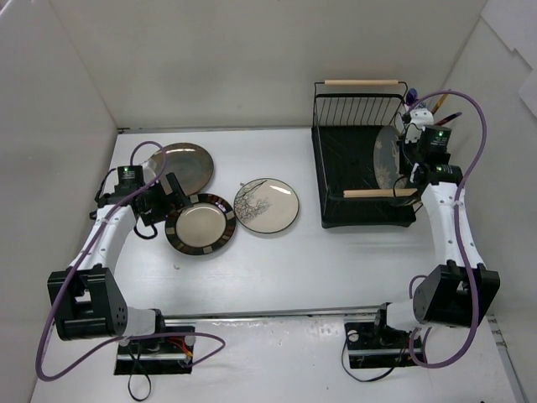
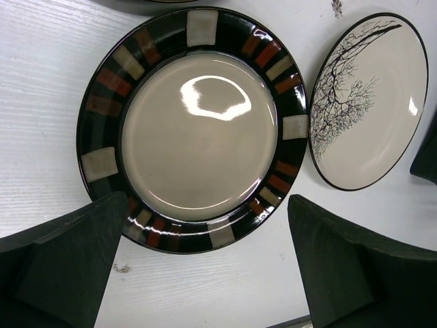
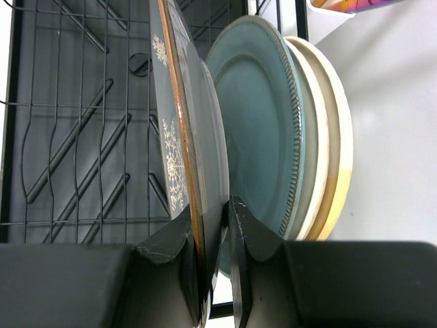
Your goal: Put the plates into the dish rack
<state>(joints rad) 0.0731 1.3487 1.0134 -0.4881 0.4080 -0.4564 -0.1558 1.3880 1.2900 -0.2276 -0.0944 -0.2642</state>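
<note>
R fingers (image 3: 171, 256) pinch snowflake plate (image 3: 164, 102) in dish rack (image 1: 319, 176) beside teal plate (image 3: 259, 123), cream plate (image 3: 336, 130). L fingers (image 2: 65, 270) wide, empty; dark-rimmed plate (image 2: 198, 130), branch plate (image 2: 369, 102), bronze plate (image 1: 183, 165) on surface (image 1: 336, 260), unloaded.

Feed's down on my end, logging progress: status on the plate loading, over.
Right hand shut on dark plate, on edge in rack. Left hand open over rimmed plate. Bronze plate, branch plate lie on table. Nothing blocking.

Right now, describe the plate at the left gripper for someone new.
Left of the dish rack, three plates lie on the table. It is the middle plate: beige centre, black rim with red and cream blocks, unlike the bronze plate and the branch-patterned plate.
</note>
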